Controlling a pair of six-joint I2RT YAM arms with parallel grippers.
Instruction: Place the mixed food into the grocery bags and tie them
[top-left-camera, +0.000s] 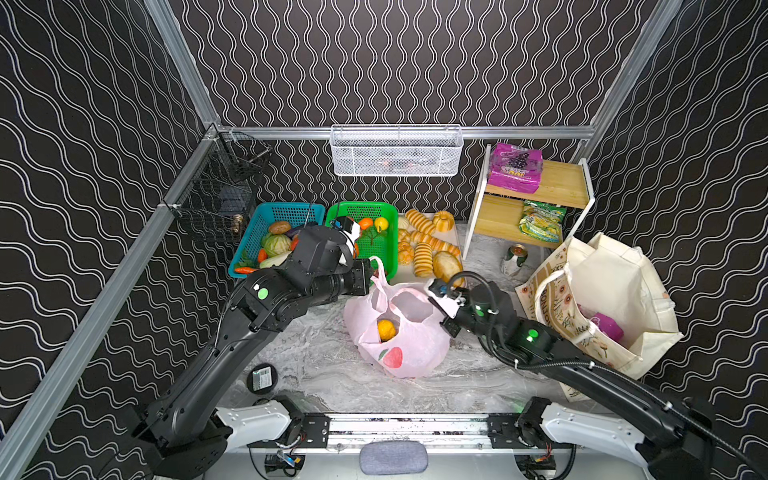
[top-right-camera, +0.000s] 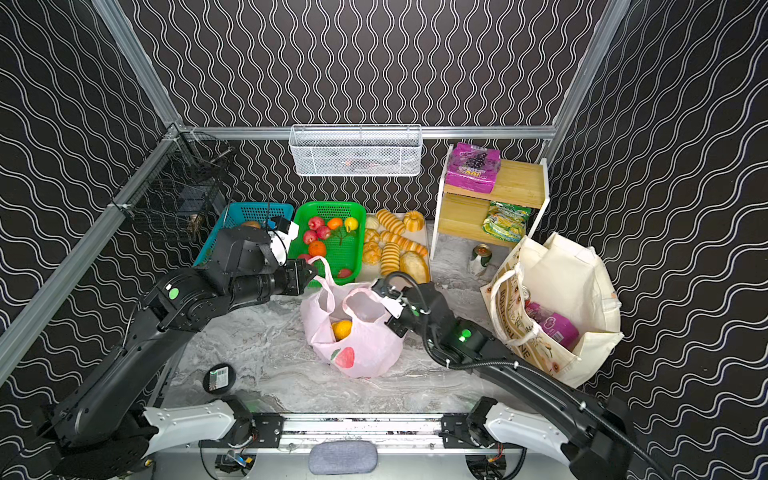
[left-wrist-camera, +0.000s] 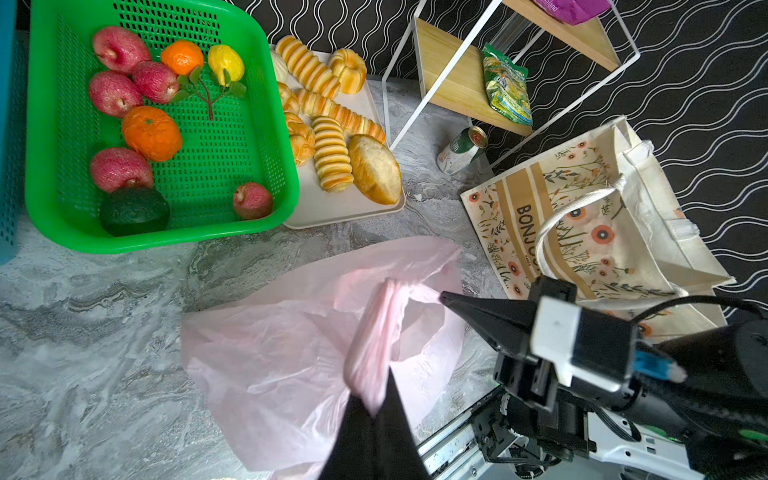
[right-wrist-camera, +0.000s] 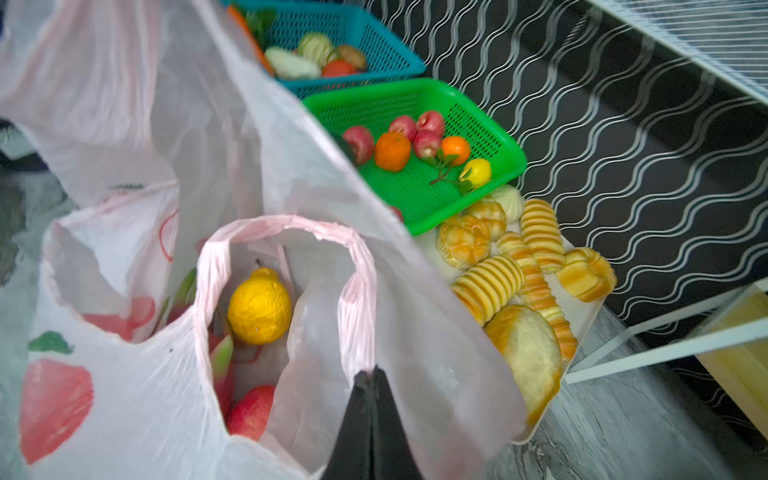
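While tight on bag (top-left-camera: 411, 353): L grpr (top-right-camera: 311, 272), R grpr (right-wrist-camera: 372, 372).

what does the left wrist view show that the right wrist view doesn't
Only left wrist: the right claw, a can by the shelf, a green-yellow snack bag on it, a floral lettered bag. Only right wrist: a yellow citrus fruit and red apple inside the pink plastic bag. Both: that bag, the green basket, the bread loaves; left claw and right claw each shut on a bag handle.
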